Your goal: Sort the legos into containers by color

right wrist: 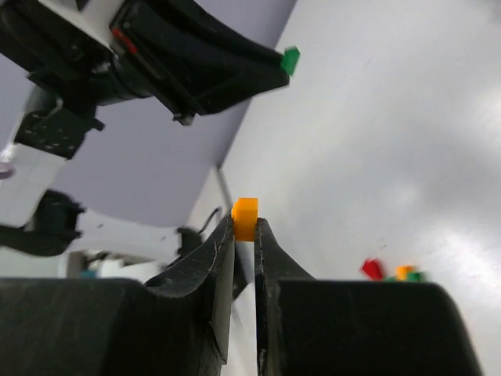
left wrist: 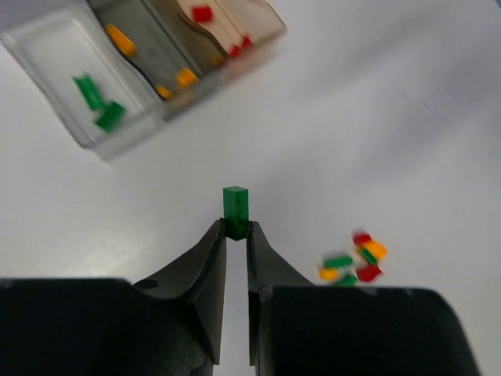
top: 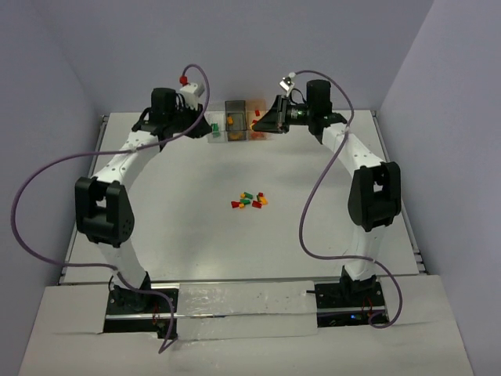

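Left wrist view: the left gripper [left wrist: 236,229] pinches a green brick [left wrist: 236,210] by its lower end only, with most of the brick standing proud of the tips. A grip that shallow could let the brick twist or slip out in mid-air.

At the upper left of the frame the clear box [left wrist: 43,59] holds two green bricks. The smoky grey box [left wrist: 156,55] beside it holds orange-yellow ones, and the orange-tinted box [left wrist: 258,23] holds red. The boxes touch, so a release slightly off to one side could put green in with the orange-yellow, or let it bounce out over a rim.

In the right wrist view the right gripper [right wrist: 244,227] is clamped on an orange brick [right wrist: 245,217], also just at the tips.

The top view shows both grippers crowded at the boxes at the top centre. If both descend together, the fingers could knock each other or shove a box.

The unsorted legos [top: 250,200] lie mid-table.

I can read no brand, label or writing anywhere.
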`<state>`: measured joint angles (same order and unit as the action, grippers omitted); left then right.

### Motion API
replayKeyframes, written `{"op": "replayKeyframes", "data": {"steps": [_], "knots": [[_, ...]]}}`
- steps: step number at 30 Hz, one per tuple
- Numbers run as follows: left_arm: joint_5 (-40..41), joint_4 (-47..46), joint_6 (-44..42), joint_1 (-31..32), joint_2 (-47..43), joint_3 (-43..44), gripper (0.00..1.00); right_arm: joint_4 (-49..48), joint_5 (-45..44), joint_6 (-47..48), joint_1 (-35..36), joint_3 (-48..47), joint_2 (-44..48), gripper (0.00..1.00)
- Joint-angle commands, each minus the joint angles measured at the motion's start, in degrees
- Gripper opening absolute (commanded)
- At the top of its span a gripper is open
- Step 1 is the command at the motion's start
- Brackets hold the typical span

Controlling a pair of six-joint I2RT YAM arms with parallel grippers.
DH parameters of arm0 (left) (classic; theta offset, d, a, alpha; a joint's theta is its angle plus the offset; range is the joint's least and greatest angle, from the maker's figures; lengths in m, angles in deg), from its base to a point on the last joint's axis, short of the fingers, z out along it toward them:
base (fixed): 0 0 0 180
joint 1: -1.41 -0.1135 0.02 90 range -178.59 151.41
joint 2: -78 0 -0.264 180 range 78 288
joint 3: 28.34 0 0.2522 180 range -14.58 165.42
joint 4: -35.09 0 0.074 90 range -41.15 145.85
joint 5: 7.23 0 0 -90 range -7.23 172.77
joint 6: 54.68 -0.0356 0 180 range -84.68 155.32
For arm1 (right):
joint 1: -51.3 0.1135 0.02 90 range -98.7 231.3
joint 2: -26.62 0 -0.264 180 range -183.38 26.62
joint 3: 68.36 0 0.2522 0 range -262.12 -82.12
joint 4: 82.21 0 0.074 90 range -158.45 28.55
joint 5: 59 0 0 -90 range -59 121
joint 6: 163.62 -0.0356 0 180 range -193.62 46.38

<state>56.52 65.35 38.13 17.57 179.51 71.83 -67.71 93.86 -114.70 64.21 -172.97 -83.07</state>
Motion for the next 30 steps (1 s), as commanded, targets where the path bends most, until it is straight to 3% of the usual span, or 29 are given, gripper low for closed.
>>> {"op": "replayKeyframes", "data": {"steps": [1, 6, 13, 23, 25, 27, 30], "knots": [[3.45, -0.14, 2.73, -1.14, 7.53, 11.9, 0.0, 22.38, -12.81, 17.66, 0.59, -13.74, -4.18, 0.0], [4.13, -3.3, 5.84, -1.4, 15.98, 19.15, 0.0, 31.4, -20.04, 22.8, 0.87, -27.65, -11.11, 0.0], [6.82, -5.87, 7.51, -1.9, 24.58, 24.68, 0.0, 32.75, -24.57, 25.34, 2.47, -33.6, -16.21, 0.0], [8.05, -5.06, 8.35, -3.12, 34.36, 34.14, 0.04, 26.72, -22.43, 20.25, 3.84, -37.56, -22.42, 0.0], [8.37, -4.67, 8.38, -3.19, 35.61, 35.86, 0.12, 23.5, -21.95, 18.19, 4.17, -37.33, -23.3, 0.0], [8.4, -4.55, 8.35, -3.25, 36.29, 36.03, 0.32, 18.23, -21.21, 14.16, 4.4, -36.77, -24.16, 0.0], [8.37, -4.46, 8.27, -3.25, 35.92, 35.68, 0.5, 14.06, -20.45, 10.27, 4.87, -37.72, -26.65, 0.0]]}}
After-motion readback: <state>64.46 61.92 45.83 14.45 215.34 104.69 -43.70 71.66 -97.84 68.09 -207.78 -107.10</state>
